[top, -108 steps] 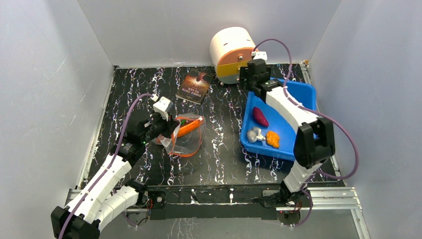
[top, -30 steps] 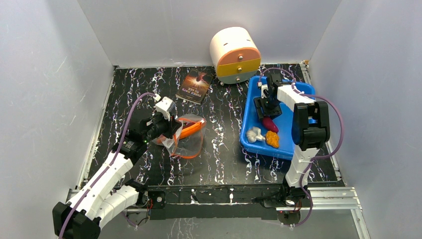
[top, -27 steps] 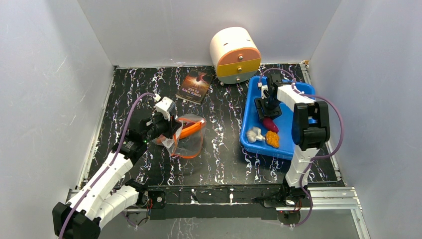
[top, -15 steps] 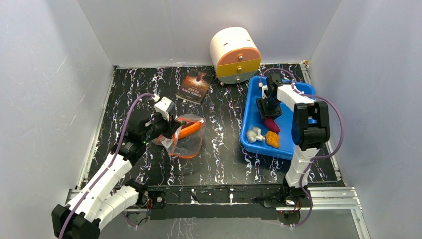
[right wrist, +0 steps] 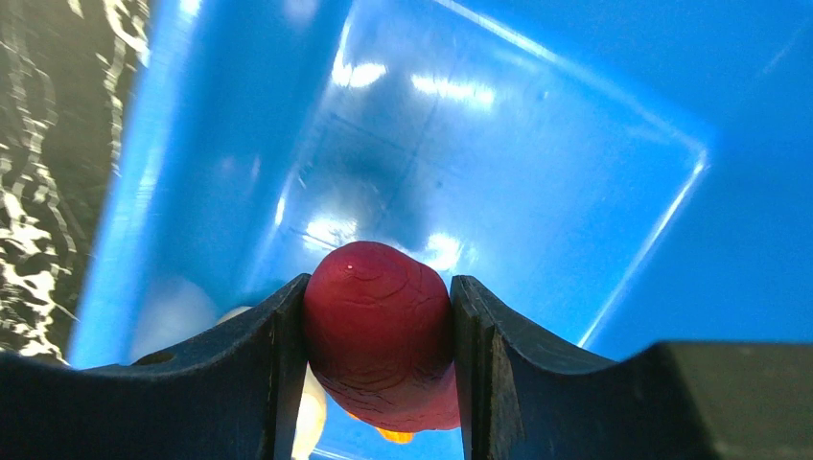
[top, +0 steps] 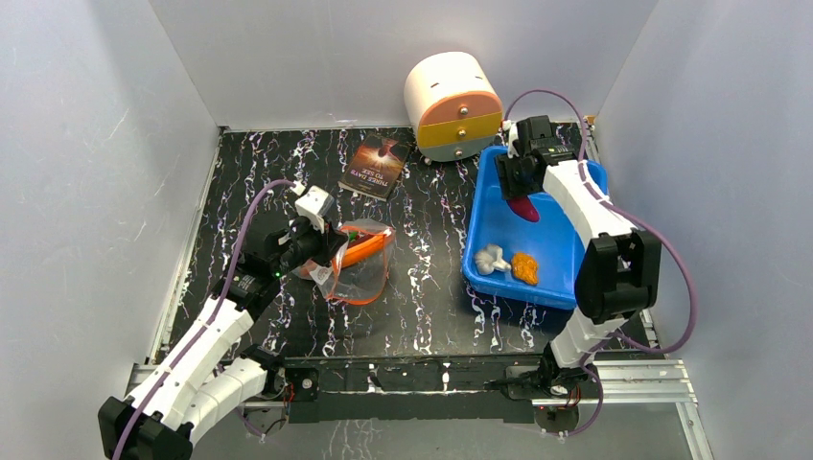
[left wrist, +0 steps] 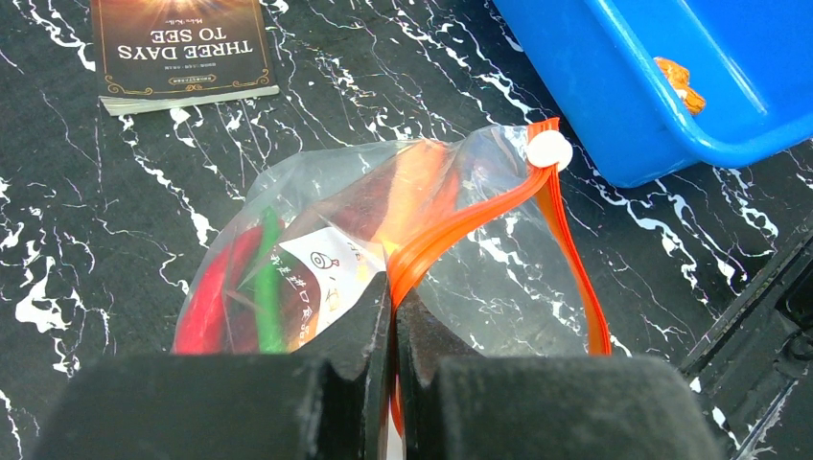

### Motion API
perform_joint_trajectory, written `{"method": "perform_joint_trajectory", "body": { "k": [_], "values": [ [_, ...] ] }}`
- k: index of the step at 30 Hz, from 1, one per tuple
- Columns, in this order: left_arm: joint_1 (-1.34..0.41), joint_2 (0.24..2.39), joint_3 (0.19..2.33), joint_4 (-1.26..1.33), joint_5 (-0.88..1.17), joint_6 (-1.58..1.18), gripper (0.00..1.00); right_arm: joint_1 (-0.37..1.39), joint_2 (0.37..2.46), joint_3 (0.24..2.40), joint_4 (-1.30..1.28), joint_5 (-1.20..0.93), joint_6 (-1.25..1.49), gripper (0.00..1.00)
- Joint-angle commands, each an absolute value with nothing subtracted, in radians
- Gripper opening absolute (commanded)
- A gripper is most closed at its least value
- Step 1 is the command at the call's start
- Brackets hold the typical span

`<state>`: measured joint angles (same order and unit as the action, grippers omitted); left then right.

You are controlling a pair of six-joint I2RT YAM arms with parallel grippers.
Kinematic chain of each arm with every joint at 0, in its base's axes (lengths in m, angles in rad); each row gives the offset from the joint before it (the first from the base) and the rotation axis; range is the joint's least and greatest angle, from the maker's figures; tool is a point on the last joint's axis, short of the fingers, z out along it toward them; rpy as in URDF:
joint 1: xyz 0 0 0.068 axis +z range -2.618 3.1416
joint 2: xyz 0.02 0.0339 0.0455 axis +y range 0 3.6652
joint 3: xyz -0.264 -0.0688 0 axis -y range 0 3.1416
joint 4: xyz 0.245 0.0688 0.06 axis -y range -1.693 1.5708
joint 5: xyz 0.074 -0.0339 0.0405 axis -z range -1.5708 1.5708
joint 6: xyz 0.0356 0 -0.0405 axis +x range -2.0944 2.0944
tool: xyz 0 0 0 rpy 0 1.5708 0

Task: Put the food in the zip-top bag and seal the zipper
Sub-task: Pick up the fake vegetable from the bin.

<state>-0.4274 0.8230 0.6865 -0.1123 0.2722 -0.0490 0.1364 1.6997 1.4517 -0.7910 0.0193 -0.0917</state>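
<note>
The clear zip-top bag (top: 360, 264) lies left of centre on the table, its red-orange zipper (left wrist: 460, 225) gaping open. It holds a red chili (left wrist: 206, 307), a green stick (left wrist: 268, 278) and an orange slice (left wrist: 417, 192). My left gripper (left wrist: 394, 307) is shut on the zipper strip at the bag's mouth. My right gripper (right wrist: 379, 331) is shut on the magenta piece (right wrist: 379, 326) and holds it above the blue tray (top: 566, 244), seen from the top at the tray's far end (top: 523, 206). A white lump (top: 493, 258) and an orange bit (top: 524, 266) lie in the tray.
A dark paperback book (top: 376, 165) lies behind the bag. A white round drawer unit with orange and yellow fronts (top: 452, 105) stands at the back. White walls enclose the black marbled table (top: 431, 307).
</note>
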Motion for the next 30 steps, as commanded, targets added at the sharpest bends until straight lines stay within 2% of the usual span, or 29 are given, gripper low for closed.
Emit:
{"method": "perform_joint_trajectory", "body": {
  "k": [1, 6, 13, 22, 30],
  "values": [
    [-0.425, 0.812, 0.689, -0.08, 0.274, -0.078, 0.0, 0.194, 1.615, 1.53, -0.735, 0.068, -0.072, 0.29],
    [-0.425, 0.844, 0.735, -0.086, 0.292, -0.11, 0.0, 0.273, 1.515, 1.508, -0.66, 0.068, -0.068, 0.29],
    [-0.425, 0.885, 0.815, -0.118, 0.315, -0.178, 0.0, 0.418, 1.395, 1.452, -0.555, -0.063, -0.069, 0.29],
    [-0.425, 0.91, 0.878, -0.155, 0.314, -0.245, 0.0, 0.564, 1.214, 1.259, -0.279, -0.379, -0.073, 0.3],
    [-0.425, 0.943, 0.941, -0.212, 0.359, -0.308, 0.0, 0.595, 1.036, 1.079, 0.003, -0.736, -0.146, 0.32]
  ]
}}
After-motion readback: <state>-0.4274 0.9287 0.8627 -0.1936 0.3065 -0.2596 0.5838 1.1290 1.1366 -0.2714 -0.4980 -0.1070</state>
